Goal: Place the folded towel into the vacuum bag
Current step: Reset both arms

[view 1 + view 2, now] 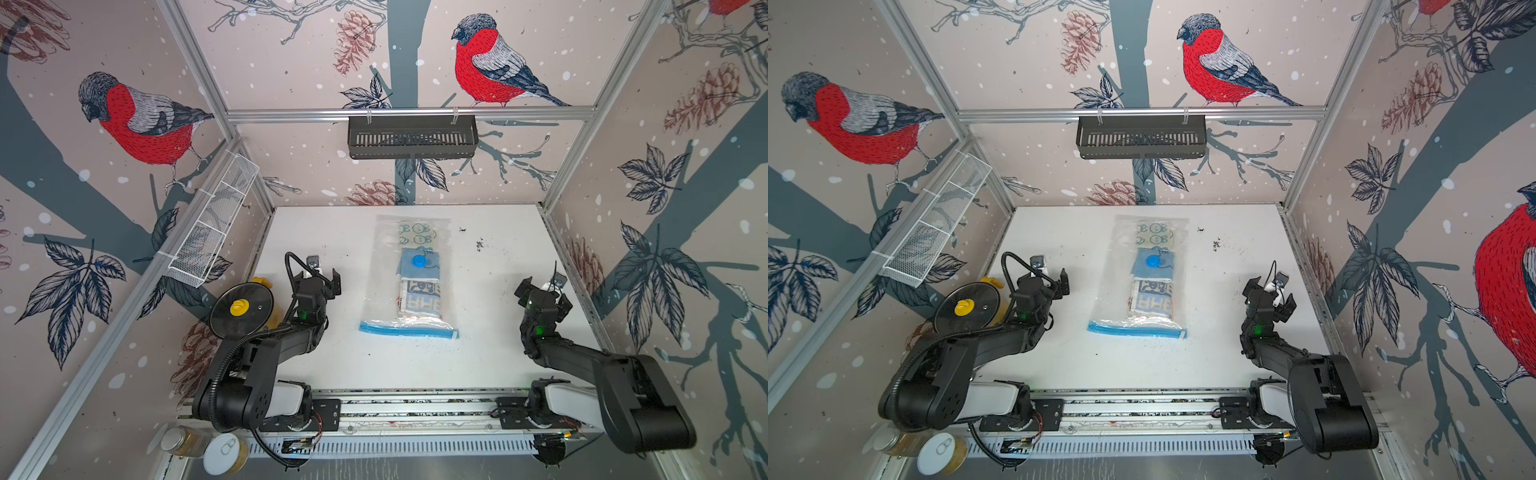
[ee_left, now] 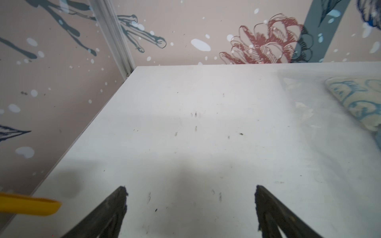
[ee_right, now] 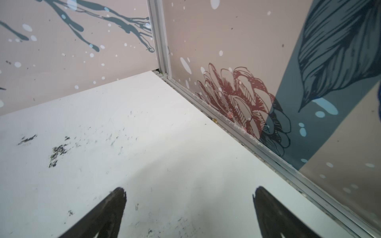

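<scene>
The clear vacuum bag (image 1: 380,291) (image 1: 1113,291) lies flat in the middle of the white table. Its blue zip strip (image 1: 409,329) is at the near edge and its round blue valve cap (image 1: 418,261) is on top. The folded towel (image 1: 422,297) (image 1: 1152,297), patterned cream and blue, lies inside the bag. My left gripper (image 1: 324,274) (image 1: 1052,276) (image 2: 190,191) stands open and empty to the left of the bag. Only a corner of the towel (image 2: 354,99) shows in the left wrist view. My right gripper (image 1: 542,291) (image 1: 1271,293) (image 3: 189,192) is open and empty near the right wall.
A glass lid with a yellow knob (image 1: 241,309) sits by the left arm. A white mesh basket (image 1: 212,224) hangs on the left wall and a black rack (image 1: 411,137) on the back wall. Jars (image 1: 226,453) stand below the front rail. Black smudges (image 1: 480,245) mark the table.
</scene>
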You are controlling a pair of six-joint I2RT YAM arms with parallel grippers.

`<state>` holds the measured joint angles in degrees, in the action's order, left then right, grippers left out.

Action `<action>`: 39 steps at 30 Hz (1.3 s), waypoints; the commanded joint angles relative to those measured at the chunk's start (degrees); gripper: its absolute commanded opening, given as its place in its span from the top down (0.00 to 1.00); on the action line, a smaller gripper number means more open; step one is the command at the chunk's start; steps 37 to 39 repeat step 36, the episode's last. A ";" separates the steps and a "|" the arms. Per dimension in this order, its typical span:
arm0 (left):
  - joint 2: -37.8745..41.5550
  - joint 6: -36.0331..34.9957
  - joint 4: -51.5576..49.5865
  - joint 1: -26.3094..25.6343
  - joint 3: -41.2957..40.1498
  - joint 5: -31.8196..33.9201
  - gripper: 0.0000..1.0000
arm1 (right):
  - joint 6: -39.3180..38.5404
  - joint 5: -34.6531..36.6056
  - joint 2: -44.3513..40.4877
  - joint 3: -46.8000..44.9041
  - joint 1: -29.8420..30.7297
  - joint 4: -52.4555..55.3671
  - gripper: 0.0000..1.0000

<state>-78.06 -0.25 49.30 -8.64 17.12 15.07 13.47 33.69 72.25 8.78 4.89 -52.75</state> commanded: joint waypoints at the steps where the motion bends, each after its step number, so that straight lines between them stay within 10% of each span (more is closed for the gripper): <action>1: -0.83 -2.55 10.86 3.76 -2.11 -8.89 0.04 | -6.79 -10.11 2.84 0.24 -0.46 -15.11 0.03; 9: -7.55 -0.04 15.83 8.63 -1.73 -17.06 0.04 | -7.94 -19.03 15.71 2.09 -3.03 -24.41 0.01; 39: -7.46 0.26 13.69 8.80 -0.78 -17.27 0.03 | -7.61 -20.34 13.74 4.32 -3.32 -16.50 0.01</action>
